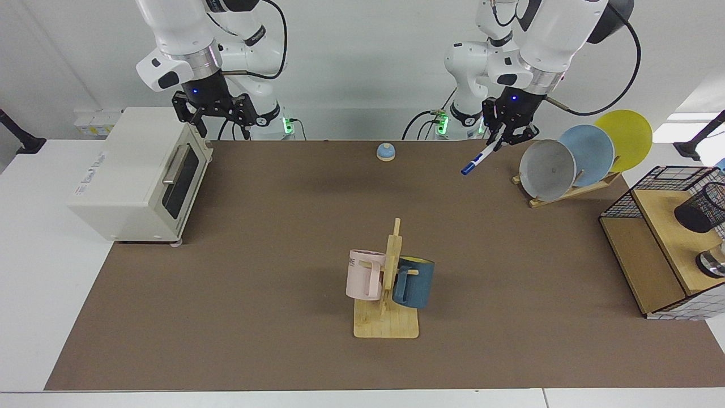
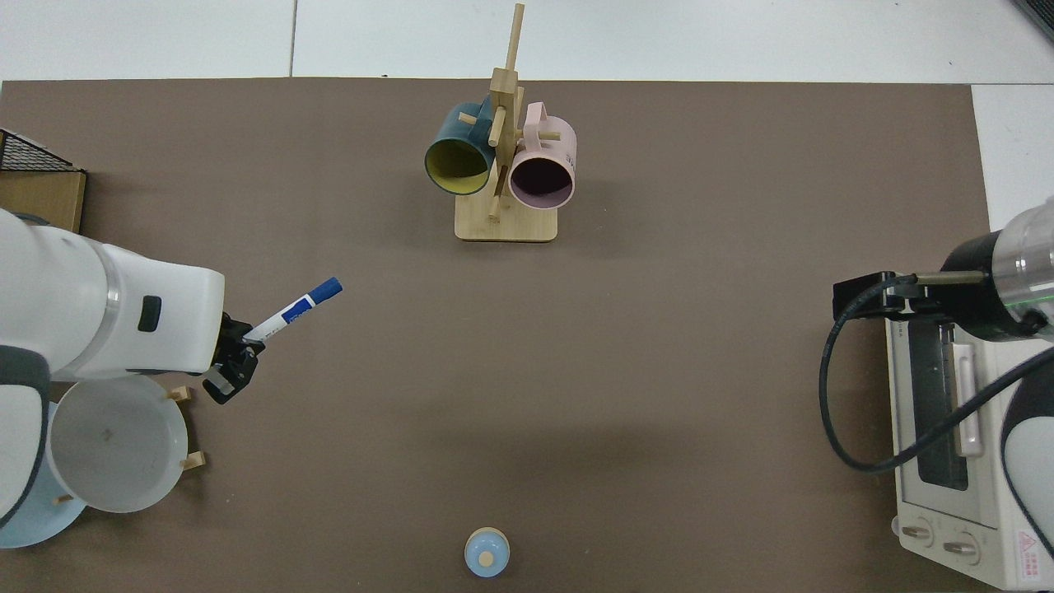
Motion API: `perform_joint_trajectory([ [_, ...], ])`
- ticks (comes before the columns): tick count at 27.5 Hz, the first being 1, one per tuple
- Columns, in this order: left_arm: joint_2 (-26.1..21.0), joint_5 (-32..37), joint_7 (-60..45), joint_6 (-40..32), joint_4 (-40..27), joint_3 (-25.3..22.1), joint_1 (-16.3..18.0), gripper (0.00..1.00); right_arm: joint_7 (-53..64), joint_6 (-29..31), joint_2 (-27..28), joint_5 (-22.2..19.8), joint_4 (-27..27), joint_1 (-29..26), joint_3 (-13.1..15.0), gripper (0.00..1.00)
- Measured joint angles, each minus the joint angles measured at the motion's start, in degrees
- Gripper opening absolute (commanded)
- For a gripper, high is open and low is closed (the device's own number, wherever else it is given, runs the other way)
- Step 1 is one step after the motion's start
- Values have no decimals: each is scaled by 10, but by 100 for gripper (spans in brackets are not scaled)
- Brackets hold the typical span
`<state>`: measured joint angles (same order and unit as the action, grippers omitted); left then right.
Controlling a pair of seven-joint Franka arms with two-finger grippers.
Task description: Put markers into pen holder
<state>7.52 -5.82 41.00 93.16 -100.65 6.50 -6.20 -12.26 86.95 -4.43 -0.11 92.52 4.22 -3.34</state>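
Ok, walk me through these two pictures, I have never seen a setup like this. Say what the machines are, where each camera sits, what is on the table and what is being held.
These are two white robot arms, each ending in a two-finger gripper. One picture looks across the table at them; the other looks straight down.

The left gripper is shut on a marker, white with a blue cap, held tilted in the air near a rack of plates. From above, the same marker sticks out from that arm. The right gripper waits above a white toaster oven.

On the brown mat stand a wooden stand with a pink mug and a blue mug, and a small blue bell. At the edge, a black mesh pen holder sits on a wooden shelf.
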Motion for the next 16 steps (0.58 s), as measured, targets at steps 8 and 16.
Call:
perform_joint_trajectory([
  [8, 0, 25, 0, -5, 1, -4, 0, 0, -1, -28, 5, 0, -16, 0, 0, 100],
  [16, 1, 89, 10, -22, 30, -11, 2, 0, -3, -31, 14, -1, -29, -1, 1, 100],
])
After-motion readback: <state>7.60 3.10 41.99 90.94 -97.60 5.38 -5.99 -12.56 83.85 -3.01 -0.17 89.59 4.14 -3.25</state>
